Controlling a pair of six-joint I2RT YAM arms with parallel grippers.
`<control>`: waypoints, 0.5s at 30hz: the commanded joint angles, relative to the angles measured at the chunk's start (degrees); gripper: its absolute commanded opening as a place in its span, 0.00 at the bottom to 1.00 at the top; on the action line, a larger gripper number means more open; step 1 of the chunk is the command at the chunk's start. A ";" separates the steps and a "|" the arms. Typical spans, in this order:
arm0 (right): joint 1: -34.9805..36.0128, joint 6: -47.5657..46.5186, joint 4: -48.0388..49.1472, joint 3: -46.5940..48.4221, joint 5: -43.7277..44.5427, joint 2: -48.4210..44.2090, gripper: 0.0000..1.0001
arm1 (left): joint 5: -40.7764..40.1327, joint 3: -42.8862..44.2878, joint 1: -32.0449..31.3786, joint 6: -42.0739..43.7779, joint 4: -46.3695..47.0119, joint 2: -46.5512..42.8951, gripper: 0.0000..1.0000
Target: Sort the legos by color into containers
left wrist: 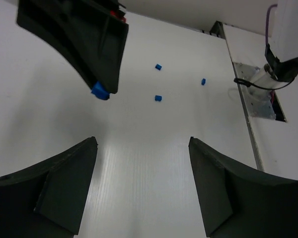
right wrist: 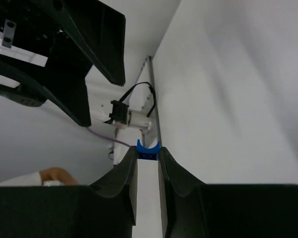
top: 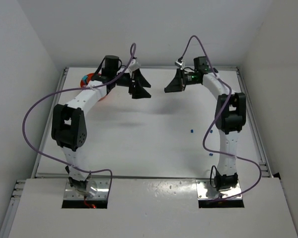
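Small loose blue bricks [left wrist: 158,98] lie on the white tabletop [top: 139,139], near the right arm's base. Farther out, the left end effector [left wrist: 143,144] gapes wide and empty, facing the right end effector [right wrist: 148,159], which is pinched on a blue brick [right wrist: 148,151]. The orange bowl [top: 85,78] sits at the far left, behind the left arm.

blue brick [right wrist: 148,150]: small, curved notch on one side, clamped between right pincer [right wrist: 148,157] tips, raised over far part of tabletop. three tiny blue bits [left wrist: 158,98]: loose on tabletop, apart, toward right edge. orange bowl [top: 87,78]: near far left corner, mostly hidden.
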 commanded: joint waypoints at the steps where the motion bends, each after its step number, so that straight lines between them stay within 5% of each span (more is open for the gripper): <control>1: 3.37 25.24 24.55 -2.64 -13.75 1.39 0.00 | 5.13 -2.31 -0.27 11.05 -2.69 -2.27 0.80; 2: 4.16 31.30 31.66 -3.18 -14.29 1.91 0.00 | 5.66 -2.32 0.34 13.85 -3.40 -1.66 0.80; 15: 10.50 39.79 42.35 -7.75 -14.29 -2.83 0.00 | 7.59 -7.07 0.35 27.92 -4.55 -3.50 0.62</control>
